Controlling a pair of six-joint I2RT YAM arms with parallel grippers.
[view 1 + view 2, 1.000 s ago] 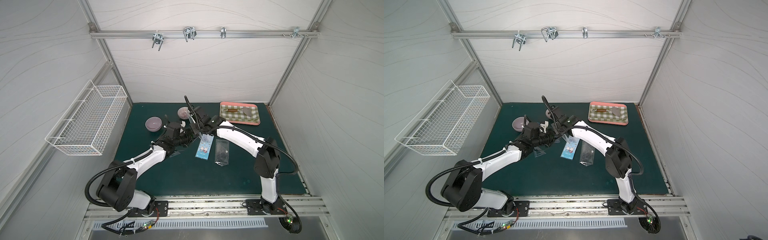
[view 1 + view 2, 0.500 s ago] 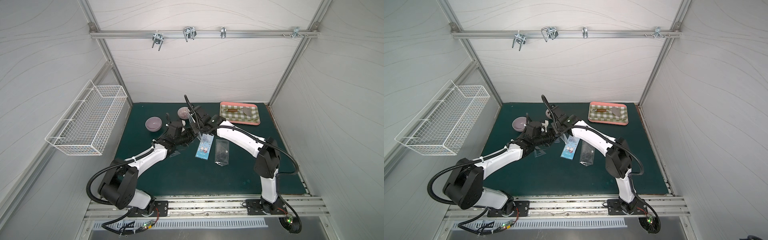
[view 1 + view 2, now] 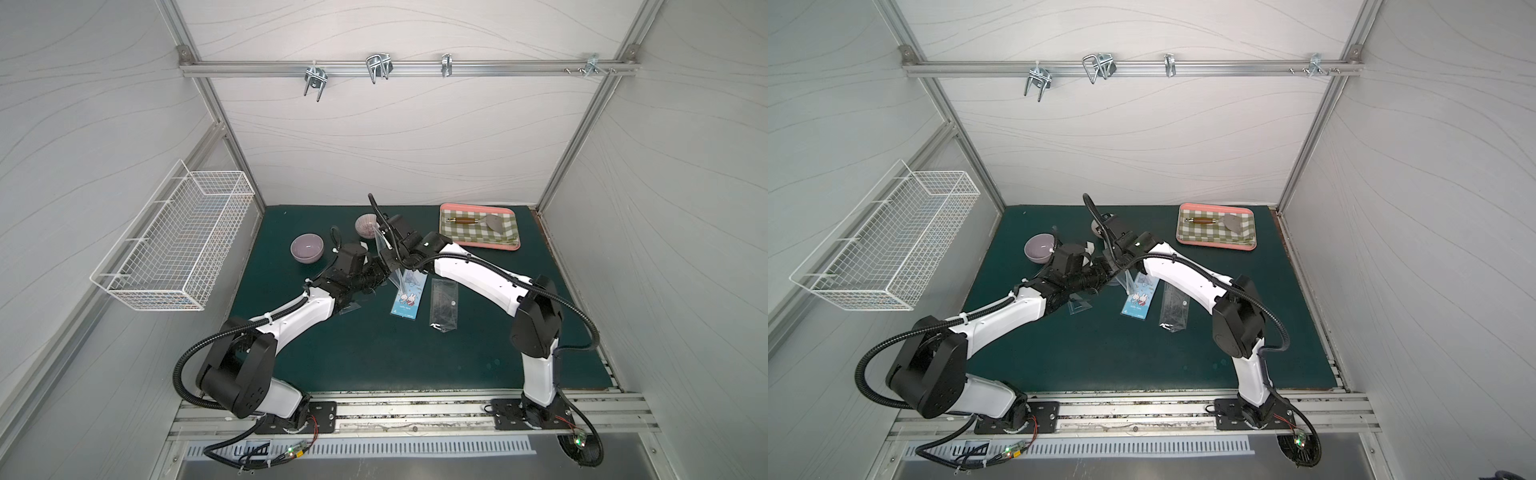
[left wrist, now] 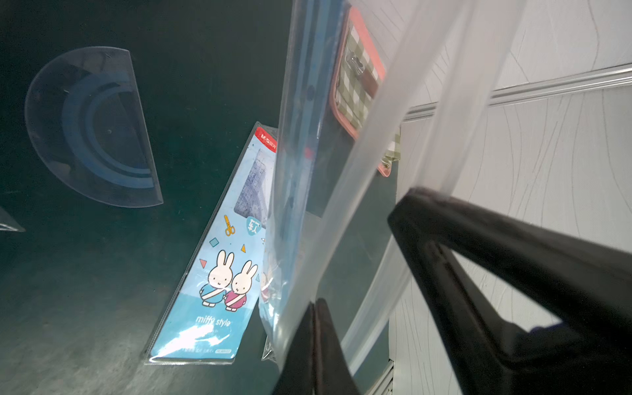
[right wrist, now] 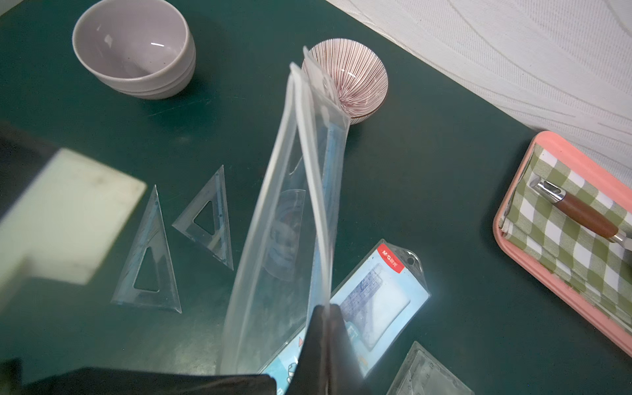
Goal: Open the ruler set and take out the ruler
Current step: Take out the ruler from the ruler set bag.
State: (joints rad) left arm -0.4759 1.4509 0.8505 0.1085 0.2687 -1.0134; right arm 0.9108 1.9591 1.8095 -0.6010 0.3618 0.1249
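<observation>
The ruler set is a clear zip pouch (image 3: 385,249) held up off the green mat between both arms. My left gripper (image 4: 316,307) is shut on one wall of the pouch (image 4: 307,171), and my right gripper (image 5: 328,311) is shut on the opposite lip of the pouch (image 5: 301,191), so its mouth gapes. A bluish straight strip (image 5: 332,164), likely the ruler, shows inside along the far side. In both top views the left gripper (image 3: 376,272) (image 3: 1098,272) and the right gripper (image 3: 392,266) (image 3: 1113,266) meet at mid-table.
On the mat lie a blue rabbit card (image 3: 409,293) (image 4: 219,273), a clear packet (image 3: 444,303), two clear triangles (image 5: 150,253) (image 5: 208,219) and a protractor (image 4: 92,130). A purple bowl (image 3: 306,247), a striped bowl (image 5: 349,78) and a pink tray (image 3: 486,246) stand behind. A wire basket (image 3: 174,241) hangs on the left wall.
The left wrist has edged slightly towards the back of the table. Both grippers keep their hold on the pouch; the right arm looks unmoved.
</observation>
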